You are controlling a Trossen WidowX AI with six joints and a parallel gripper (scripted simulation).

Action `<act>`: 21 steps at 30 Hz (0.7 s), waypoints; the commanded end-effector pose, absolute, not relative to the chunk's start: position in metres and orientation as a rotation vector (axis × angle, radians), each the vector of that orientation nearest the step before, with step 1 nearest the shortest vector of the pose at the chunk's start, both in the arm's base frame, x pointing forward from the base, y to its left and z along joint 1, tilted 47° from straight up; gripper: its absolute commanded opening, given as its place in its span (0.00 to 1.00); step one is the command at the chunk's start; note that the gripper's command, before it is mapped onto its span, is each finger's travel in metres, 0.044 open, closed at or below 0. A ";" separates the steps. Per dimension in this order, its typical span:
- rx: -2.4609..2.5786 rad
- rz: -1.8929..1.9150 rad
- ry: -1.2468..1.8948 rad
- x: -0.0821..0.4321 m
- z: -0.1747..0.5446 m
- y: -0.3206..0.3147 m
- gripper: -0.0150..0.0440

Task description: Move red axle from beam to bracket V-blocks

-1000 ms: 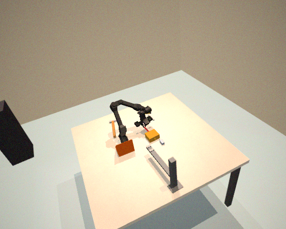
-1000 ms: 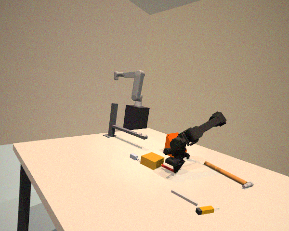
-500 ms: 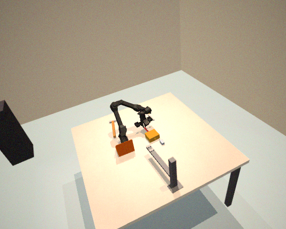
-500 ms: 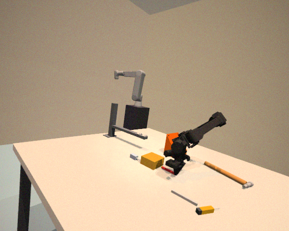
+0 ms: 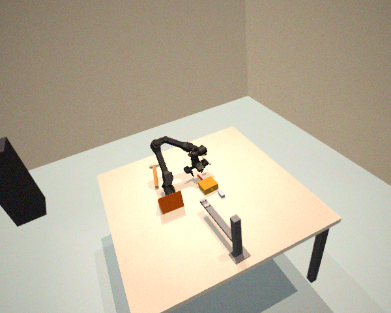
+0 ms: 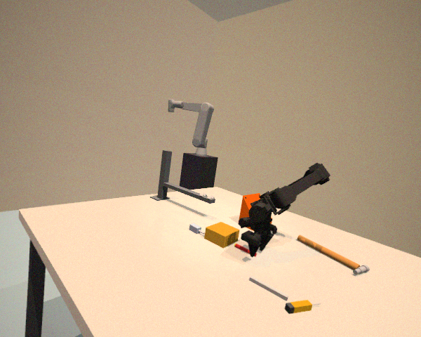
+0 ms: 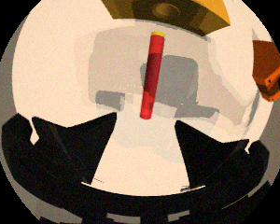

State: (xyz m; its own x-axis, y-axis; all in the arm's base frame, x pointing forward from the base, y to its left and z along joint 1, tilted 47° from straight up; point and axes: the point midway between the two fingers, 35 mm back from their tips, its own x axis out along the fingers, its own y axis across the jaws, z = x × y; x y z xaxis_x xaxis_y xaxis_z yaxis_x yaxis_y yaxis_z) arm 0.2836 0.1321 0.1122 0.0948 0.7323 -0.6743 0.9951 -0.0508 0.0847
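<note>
Red axle point(image 5: 199, 177) point(image 6: 243, 248) point(image 7: 152, 77), yellow at one end, is sitting outside the orange-yellow beam point(image 5: 208, 185) point(image 6: 222, 234) point(image 7: 201, 11), pointing toward its holed face across a small gap. The black claw point(image 5: 196, 171) point(image 6: 257, 253) point(image 7: 147, 119) is standing open at the axle's other end, gripping nothing. Across the desk point(image 5: 273, 202) point(image 6: 130, 272) point(image 7: 42, 70), a grey bracket point(image 5: 236, 235) point(image 6: 164, 174) is holding the V-blocks point(image 5: 204, 203) point(image 6: 208, 196) near its arm's tip.

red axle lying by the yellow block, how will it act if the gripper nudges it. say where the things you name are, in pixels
The red cylindrical axle point(image 5: 199, 177) point(image 6: 242, 248) point(image 7: 152, 75) looks round and smooth, so it would probably roll sideways. Its straight, unbent shape suggests it's stiff. Lying on its side, it seems unlikely to tip.
</note>
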 end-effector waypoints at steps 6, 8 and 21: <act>1.839 -0.626 1.685 0.283 0.127 0.118 1.00; 1.839 -0.626 1.685 0.283 0.130 0.114 1.00; 1.836 -0.630 1.683 0.282 0.136 0.086 1.00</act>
